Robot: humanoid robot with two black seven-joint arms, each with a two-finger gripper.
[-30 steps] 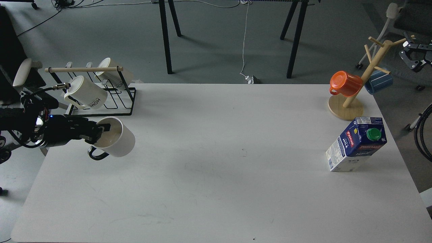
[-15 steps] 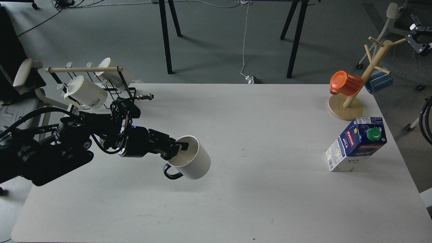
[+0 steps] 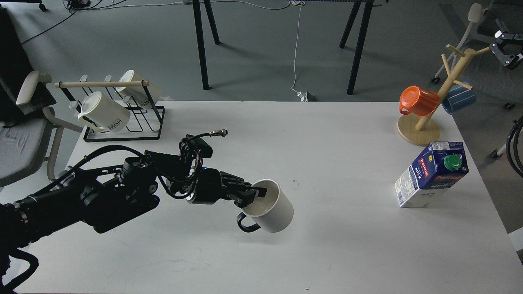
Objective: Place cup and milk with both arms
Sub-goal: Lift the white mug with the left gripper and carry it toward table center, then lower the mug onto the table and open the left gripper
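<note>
Cream-white cup (image 3: 271, 208) pinched at its rim by the left tool (image 3: 254, 197), tilted over the white counter (image 3: 286, 253), Pascual milk carton (image 3: 432, 173) upright well right of it, right tool (image 3: 503, 50) beyond the counter's far right corner, state unclear.

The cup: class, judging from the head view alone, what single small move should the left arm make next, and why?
Probably lower the cup to the table and set it upright before opening the jaws. The left gripper pinches its rim, one finger inside, and the cup hangs tilted near the table's middle, with bare surface beneath. The milk stands far to the right, so nothing blocks the descent.
</note>
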